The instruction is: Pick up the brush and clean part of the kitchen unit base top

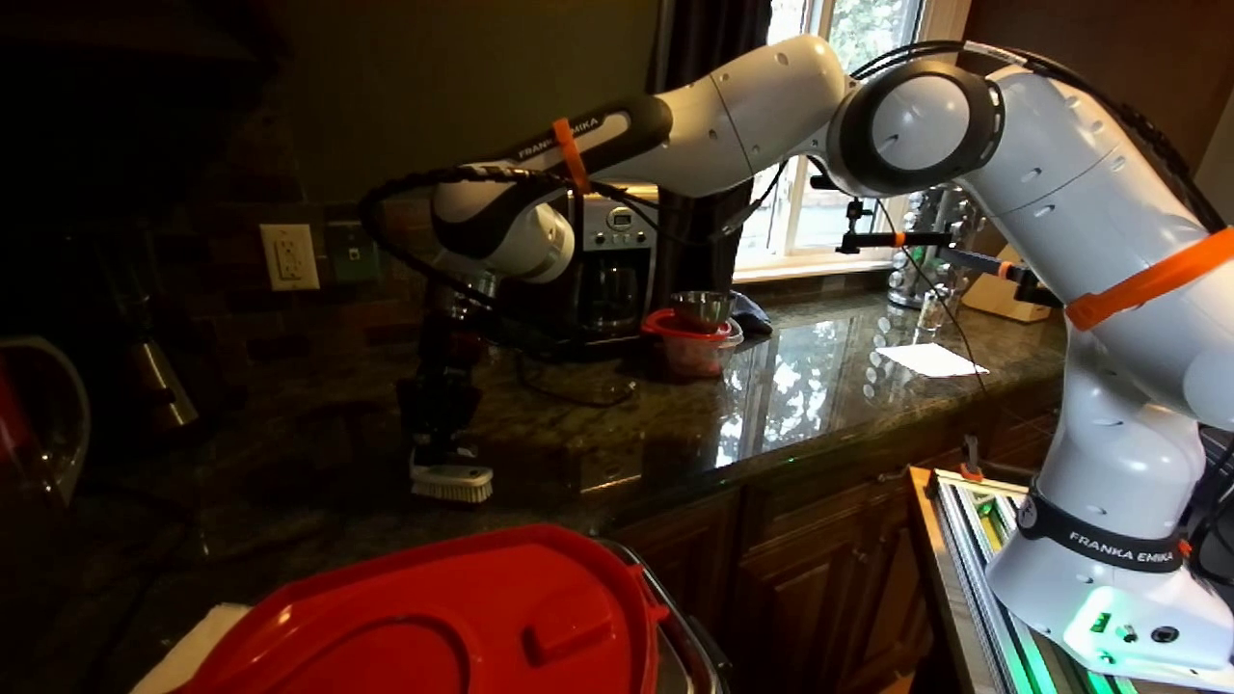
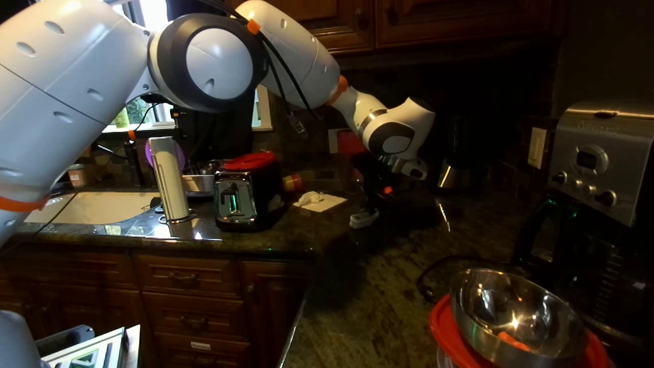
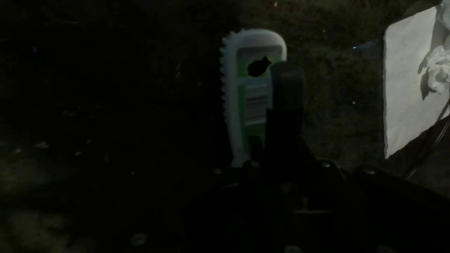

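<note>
The brush [image 1: 451, 484] has a pale whitish head with its bristles facing down. It also shows in an exterior view [image 2: 364, 219] and in the wrist view [image 3: 236, 105], where a green label with a barcode is on its back. My gripper [image 1: 440, 445] is directly above the brush and appears shut on it. In the wrist view a dark finger [image 3: 286, 91] overlaps the brush's edge; the other finger and the grip itself are hidden in darkness. The dark speckled stone countertop [image 2: 357, 312] lies beneath. I cannot tell whether the bristles touch it.
A large red lid [image 1: 578, 578] stands in front of the brush. A coffee maker [image 2: 592, 148], a metal bowl [image 2: 516, 306], a toaster [image 2: 240, 199] and a white sheet [image 2: 327, 204] with crumpled tissue stand around. A loose cable [image 2: 426, 278] lies on the counter.
</note>
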Motion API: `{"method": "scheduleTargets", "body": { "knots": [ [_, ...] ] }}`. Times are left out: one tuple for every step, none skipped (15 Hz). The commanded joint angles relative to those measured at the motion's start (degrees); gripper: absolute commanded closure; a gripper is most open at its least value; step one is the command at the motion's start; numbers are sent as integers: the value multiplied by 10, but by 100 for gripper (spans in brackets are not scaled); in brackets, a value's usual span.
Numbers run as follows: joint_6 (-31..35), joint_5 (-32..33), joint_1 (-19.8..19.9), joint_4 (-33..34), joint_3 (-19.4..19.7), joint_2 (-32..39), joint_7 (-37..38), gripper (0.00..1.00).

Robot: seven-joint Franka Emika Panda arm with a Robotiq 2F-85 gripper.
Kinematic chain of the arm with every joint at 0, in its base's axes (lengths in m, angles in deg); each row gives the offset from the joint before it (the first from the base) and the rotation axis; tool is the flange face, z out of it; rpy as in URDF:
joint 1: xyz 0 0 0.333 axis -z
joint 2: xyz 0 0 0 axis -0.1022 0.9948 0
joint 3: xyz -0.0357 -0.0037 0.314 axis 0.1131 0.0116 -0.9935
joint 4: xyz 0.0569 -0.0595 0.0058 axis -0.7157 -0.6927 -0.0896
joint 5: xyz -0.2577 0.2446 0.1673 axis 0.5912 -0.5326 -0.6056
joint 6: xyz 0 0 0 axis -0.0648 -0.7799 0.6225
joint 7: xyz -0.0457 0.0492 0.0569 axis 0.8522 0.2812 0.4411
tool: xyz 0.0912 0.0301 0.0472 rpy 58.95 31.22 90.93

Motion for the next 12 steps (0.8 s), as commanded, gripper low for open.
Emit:
{"method": "scheduleTargets", "body": {
  "knots": [
    [40, 14, 11, -20, 9, -16, 14, 94],
    [49, 11, 14, -23, 8, -21, 14, 94],
    [53, 3, 17, -33, -2, -33, 5, 94],
    [53, -5, 19, -42, -13, -45, -4, 94],
    [52, -28, 23, -62, -38, -66, -26, 94],
    [54, -40, 22, -75, -53, -80, -40, 94],
    [64, -58, 21, -91, -71, -95, -58, 94],
    [71, -70, 17, -102, -83, -105, -72, 94],
    [78, -81, 13, -108, -96, -109, -93, 94],
    [81, -91, 10, -112, -107, -108, -109, 94],
    [95, -75, -5, -111, -99, -101, -116, 94],
    [109, -65, -14, -116, -96, -98, -125, 94]
  ]
}}
